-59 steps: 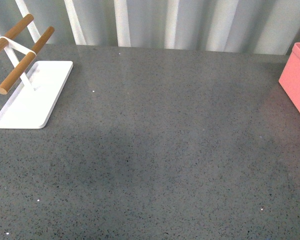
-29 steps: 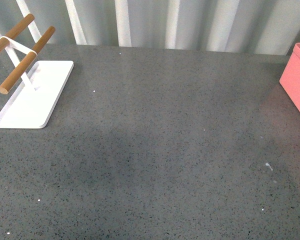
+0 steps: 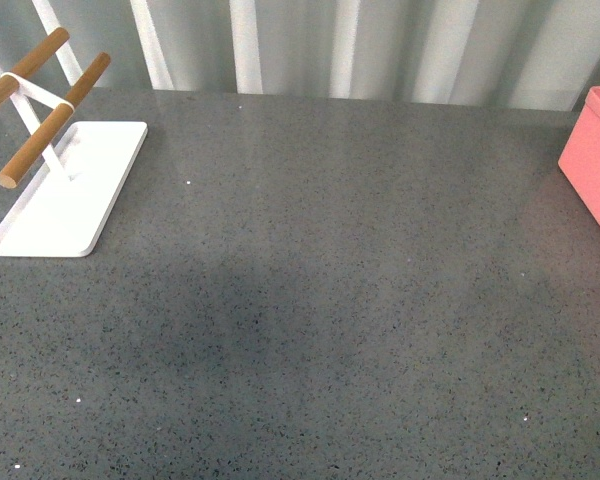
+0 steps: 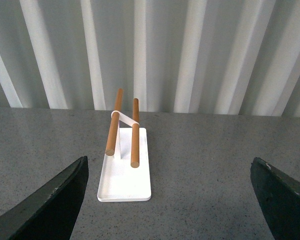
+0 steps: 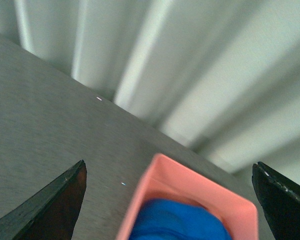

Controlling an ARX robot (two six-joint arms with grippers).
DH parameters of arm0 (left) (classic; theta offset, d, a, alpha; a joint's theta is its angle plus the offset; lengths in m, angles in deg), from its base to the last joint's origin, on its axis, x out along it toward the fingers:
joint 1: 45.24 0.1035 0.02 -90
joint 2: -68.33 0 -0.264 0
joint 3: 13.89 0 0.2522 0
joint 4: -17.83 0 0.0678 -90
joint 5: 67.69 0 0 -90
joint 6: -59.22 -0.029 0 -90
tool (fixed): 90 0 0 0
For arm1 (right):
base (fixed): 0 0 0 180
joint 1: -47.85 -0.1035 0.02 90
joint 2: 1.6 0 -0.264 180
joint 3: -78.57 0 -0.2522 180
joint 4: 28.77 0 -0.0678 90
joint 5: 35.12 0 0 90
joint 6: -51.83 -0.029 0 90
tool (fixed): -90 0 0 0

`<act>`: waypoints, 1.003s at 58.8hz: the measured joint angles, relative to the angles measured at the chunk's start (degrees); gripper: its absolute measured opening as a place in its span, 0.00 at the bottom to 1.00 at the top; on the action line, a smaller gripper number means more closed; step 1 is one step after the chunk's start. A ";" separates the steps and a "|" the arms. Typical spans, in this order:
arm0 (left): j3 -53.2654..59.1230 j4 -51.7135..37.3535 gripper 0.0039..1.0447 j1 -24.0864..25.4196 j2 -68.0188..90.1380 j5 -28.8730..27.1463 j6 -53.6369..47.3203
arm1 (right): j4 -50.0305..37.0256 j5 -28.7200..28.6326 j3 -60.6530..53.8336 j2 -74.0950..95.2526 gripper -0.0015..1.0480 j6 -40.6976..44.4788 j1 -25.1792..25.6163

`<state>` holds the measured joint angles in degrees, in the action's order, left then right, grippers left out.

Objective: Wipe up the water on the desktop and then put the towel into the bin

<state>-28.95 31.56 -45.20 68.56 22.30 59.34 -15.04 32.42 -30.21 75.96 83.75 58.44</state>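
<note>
The desktop (image 3: 330, 290) lies bare across the front view, with neither arm in sight there. A white tray (image 3: 65, 190) with wooden rods (image 3: 40, 135) sits at its far left, and the pink bin (image 3: 592, 160) shows only partly at the right edge.

In the right wrist view, the right claw (image 5: 170, 200) has its two dark fingers (image 5: 60, 210) spread wide, with nothing between them. The bin (image 5: 162, 185) lies ahead of the claw, between the lines of its fingers, and the blue towel (image 5: 177, 222) is bunched inside it, below the rim. The picture is blurred, so the towel's folds cannot be made out. The desktop (image 5: 45, 130) runs past the bin to a pale ribbed wall.

In the left wrist view, the left claw (image 4: 167, 200) is likewise spread wide and empty, its fingers (image 4: 47, 210) at the two lower corners. The tray (image 4: 125, 175) stands on the desktop (image 4: 205, 175) ahead of this claw, nearer its one finger than the other, well apart from both. Its two rods (image 4: 135, 137) are tilted, joined by a white crosspiece, and point away towards the ribbed wall.
</note>
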 joint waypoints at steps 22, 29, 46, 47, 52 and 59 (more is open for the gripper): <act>0.00 0.00 0.94 0.00 0.00 0.00 0.00 | -18.78 18.71 -31.76 -28.87 0.75 -18.18 -13.31; 0.00 0.00 0.94 0.00 -0.02 -0.07 0.00 | -31.08 22.05 -42.56 -31.98 0.52 -27.39 -10.64; 0.00 0.00 0.94 0.00 0.00 -0.02 0.02 | -30.45 21.90 -49.42 -39.01 0.04 -29.88 -10.62; 0.00 0.00 0.94 0.00 0.00 -0.02 0.00 | -30.25 21.81 -49.75 -39.58 0.03 -29.86 -10.64; 0.00 0.00 0.94 0.00 0.00 0.00 0.00 | -29.22 21.84 -51.08 -41.57 0.03 -30.16 -10.62; 0.00 0.00 0.94 0.00 0.00 0.00 0.00 | -27.23 21.99 -52.83 -45.18 0.03 -30.40 -10.62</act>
<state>-28.95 31.56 -45.20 68.56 22.30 59.34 -42.27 54.41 -83.04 30.78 53.35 47.82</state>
